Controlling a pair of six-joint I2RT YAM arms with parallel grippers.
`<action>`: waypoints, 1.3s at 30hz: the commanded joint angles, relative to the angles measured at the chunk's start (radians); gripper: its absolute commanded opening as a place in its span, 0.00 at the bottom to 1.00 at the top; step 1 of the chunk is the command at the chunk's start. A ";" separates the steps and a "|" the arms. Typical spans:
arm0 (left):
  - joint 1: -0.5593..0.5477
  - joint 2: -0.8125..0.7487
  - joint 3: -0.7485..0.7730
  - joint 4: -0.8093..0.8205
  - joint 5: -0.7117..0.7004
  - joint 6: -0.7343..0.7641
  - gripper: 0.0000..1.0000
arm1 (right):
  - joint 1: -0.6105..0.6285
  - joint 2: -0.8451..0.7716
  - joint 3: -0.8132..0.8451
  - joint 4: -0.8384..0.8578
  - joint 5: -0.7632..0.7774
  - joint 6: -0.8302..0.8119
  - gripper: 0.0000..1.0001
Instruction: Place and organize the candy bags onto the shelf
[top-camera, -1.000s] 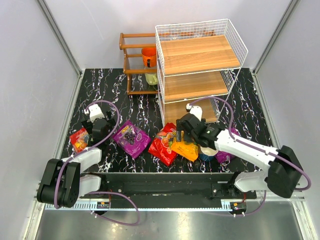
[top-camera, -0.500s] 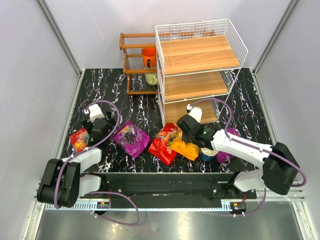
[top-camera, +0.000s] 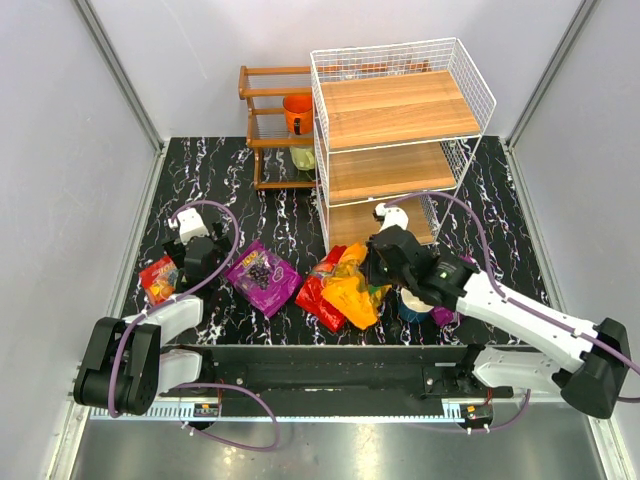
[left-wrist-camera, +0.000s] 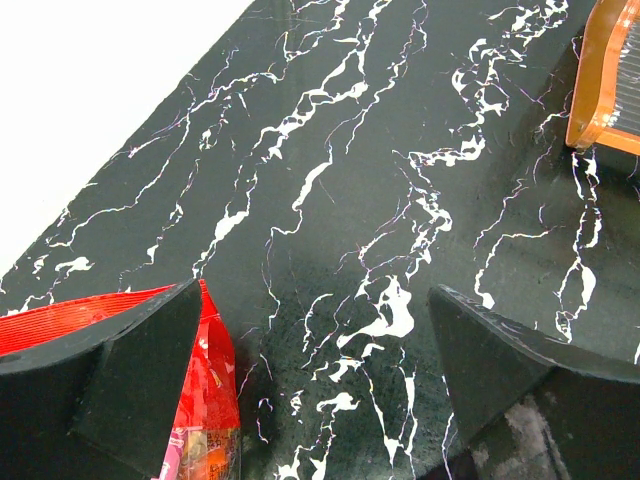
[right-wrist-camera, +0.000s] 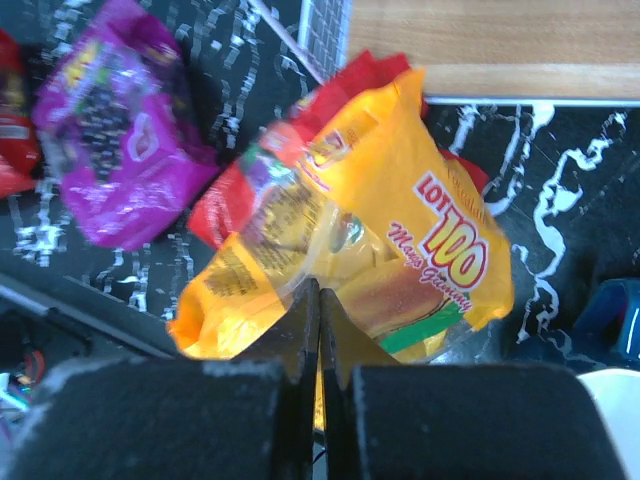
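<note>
My right gripper (right-wrist-camera: 320, 295) is shut on the edge of the orange-yellow candy bag (right-wrist-camera: 400, 230), which hangs tilted above the table (top-camera: 352, 290). Under that bag lies a red candy bag (top-camera: 314, 296) (right-wrist-camera: 225, 200). A purple candy bag (top-camera: 262, 276) (right-wrist-camera: 110, 130) lies flat to the left. Another purple bag (top-camera: 446, 315) peeks out beneath my right arm. My left gripper (left-wrist-camera: 315, 300) (top-camera: 190, 258) stands open low over bare table, its left finger beside a second red candy bag (left-wrist-camera: 205, 400) (top-camera: 158, 278). The white wire shelf (top-camera: 400, 110) stands just behind the lifted bag, and its bottom board (right-wrist-camera: 490, 40) is near.
An orange-brown wooden rack (top-camera: 270, 110) holding an orange cup (top-camera: 297, 112) stands left of the shelf, and its foot (left-wrist-camera: 600, 80) shows in the left wrist view. A blue and white cup (top-camera: 412, 305) (right-wrist-camera: 615, 320) sits under my right arm. Grey walls enclose the black marbled table (top-camera: 500, 200).
My right gripper has shut on the orange-yellow bag and raised it off the pile, tilting it toward the shelf. The left arm has not moved.
</note>
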 joint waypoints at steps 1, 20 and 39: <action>-0.003 0.006 0.042 0.033 -0.014 -0.004 0.99 | 0.018 -0.077 0.111 0.011 -0.023 -0.030 0.00; -0.003 0.009 0.045 0.024 -0.014 -0.004 0.99 | 0.090 0.031 0.051 -0.240 0.140 0.477 0.78; -0.001 0.017 0.057 0.008 -0.014 -0.004 0.99 | 0.185 0.237 -0.021 -0.135 0.119 0.696 0.18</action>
